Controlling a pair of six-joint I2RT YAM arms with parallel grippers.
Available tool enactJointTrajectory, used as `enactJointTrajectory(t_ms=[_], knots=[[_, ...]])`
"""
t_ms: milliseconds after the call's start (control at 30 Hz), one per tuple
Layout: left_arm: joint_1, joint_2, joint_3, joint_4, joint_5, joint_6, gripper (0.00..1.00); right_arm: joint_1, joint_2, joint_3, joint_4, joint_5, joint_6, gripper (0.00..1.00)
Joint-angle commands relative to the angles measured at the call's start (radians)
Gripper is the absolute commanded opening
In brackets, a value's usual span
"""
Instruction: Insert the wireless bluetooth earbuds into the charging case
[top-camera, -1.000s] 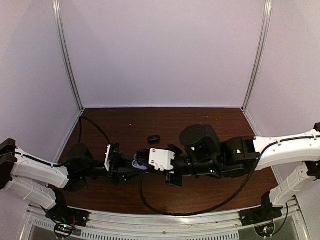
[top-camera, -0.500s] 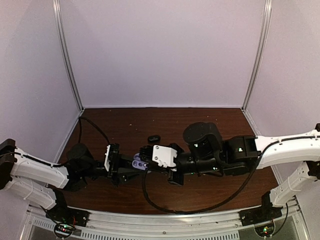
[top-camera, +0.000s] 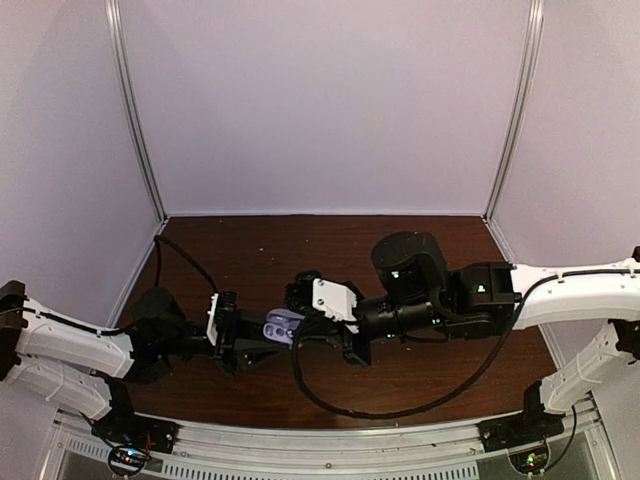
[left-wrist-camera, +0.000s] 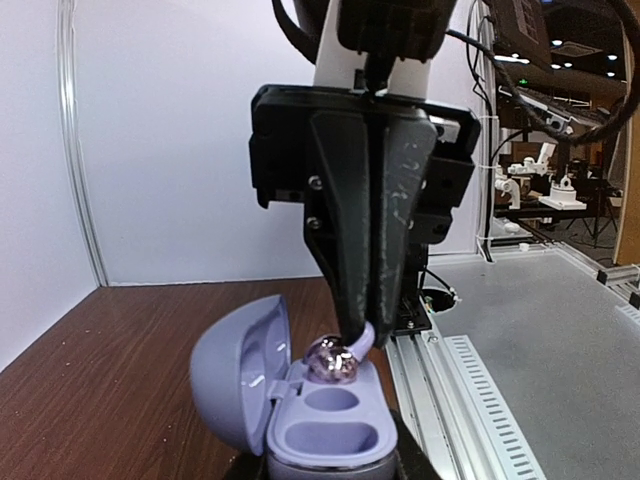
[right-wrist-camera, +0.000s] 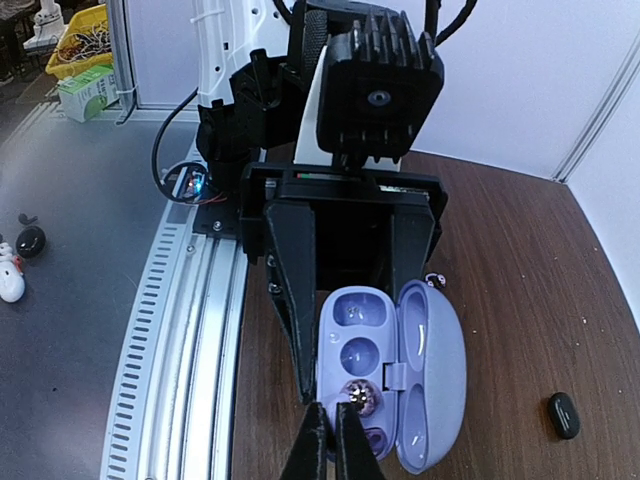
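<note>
Between the two arms, over the brown table (right-wrist-camera: 520, 250), clamping the opened charging case (right-wrist-camera: 352, 335) in the left gripper (top-camera: 260, 337), black fingers flanking its shell and the lid swung out sideways. Pinching the right gripper (left-wrist-camera: 368, 330) fingers together on a lavender edge of one glossy earbud (left-wrist-camera: 330, 362), holding it at the well farthest from the left wrist. Leaving a small dark oval (right-wrist-camera: 563, 415) lying well apart on the wood.

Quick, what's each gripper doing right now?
Left gripper: closed, holding the open case.
Right gripper: closed, pinching an earbud over the case.
</note>
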Motion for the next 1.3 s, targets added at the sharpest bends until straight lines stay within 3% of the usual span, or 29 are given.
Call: enactJointTrajectory(t_ms=[0,533,1267], knots=[[-0.037,-0.043,0.037,0.023,0.07,0.068,0.0,-0.045,-0.014,-0.002,-0.038,-0.034,0.041,0.0],[-0.041,-0.074,0.048,-0.011,0.053,0.086,0.0,-0.067,0.019,0.015,-0.08,-0.114,0.05,0.0],[-0.041,-0.093,0.035,0.055,0.037,0.042,0.0,-0.041,0.106,0.038,-0.133,-0.005,0.029,0.0]])
